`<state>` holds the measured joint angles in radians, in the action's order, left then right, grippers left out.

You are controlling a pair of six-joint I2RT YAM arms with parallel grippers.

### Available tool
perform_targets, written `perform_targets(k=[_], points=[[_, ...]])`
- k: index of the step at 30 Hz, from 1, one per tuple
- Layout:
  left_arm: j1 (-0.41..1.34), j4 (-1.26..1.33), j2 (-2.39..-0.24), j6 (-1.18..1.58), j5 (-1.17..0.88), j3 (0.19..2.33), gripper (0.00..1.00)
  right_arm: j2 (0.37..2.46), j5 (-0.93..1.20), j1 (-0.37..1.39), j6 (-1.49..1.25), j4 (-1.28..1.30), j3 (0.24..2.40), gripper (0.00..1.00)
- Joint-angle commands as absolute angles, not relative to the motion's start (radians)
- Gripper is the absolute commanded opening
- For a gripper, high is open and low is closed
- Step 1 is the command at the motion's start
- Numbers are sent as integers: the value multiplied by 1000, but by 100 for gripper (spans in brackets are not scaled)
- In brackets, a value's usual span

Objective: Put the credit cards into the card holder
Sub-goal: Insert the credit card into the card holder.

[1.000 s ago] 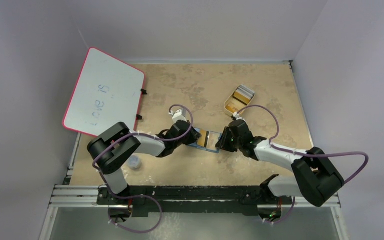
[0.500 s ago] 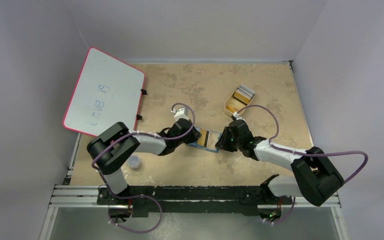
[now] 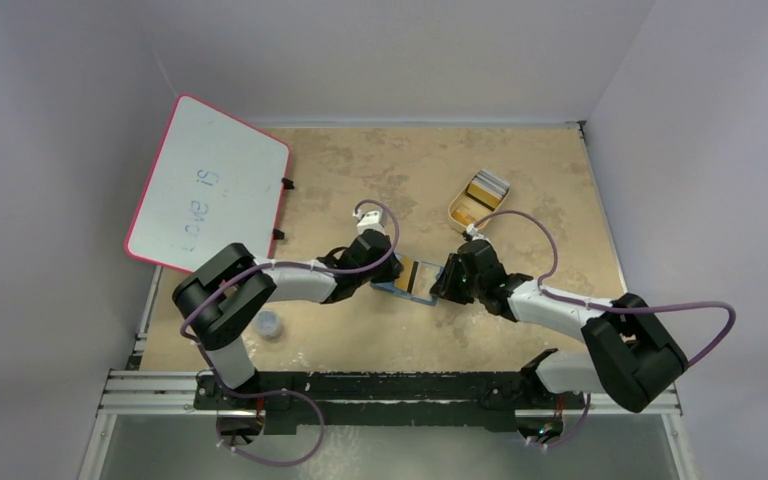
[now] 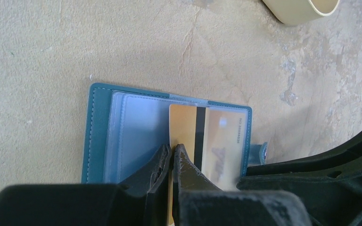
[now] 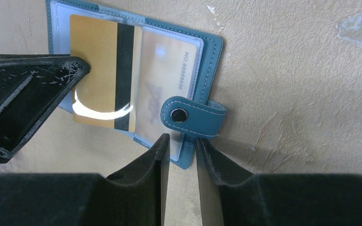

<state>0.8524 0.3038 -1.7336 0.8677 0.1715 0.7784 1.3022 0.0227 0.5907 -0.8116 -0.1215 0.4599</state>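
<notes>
The card holder (image 3: 400, 289) lies open on the table, teal-blue with clear pockets (image 4: 132, 136). An orange-yellow credit card (image 4: 186, 125) with a dark stripe sits part way inside its right-hand pocket (image 5: 167, 70). My left gripper (image 4: 172, 148) is shut on that card's free edge (image 5: 94, 70). My right gripper (image 5: 181, 139) stands over the holder's snap-tab corner (image 5: 191, 113) with its jaws a little apart; the corner shows between the tips. More credit cards (image 3: 487, 186) lie in the beige tray (image 3: 457, 212).
A pink-rimmed whiteboard (image 3: 205, 185) leans at the back left. A small round cap (image 3: 271, 324) lies beside the left arm. The tray's rim (image 4: 299, 9) shows beyond the holder. Grey walls close in the table on three sides.
The left wrist has swung a little toward the back of the table, still shut on the card. The right arm and the holder have hardly moved.
</notes>
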Motion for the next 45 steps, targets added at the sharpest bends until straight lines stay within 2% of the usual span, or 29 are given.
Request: perform_targets(k=[1,22,45], points=[[861,169,-1721,795,180,809,0,1319,61,601,-818,-94,436,29],[857,16,-1741,651,183,914,0,1315,64,602,-815,-88,444,29],[860,391,-1798,855,82,706,0,1338,74,601,-821,-118,445,28]])
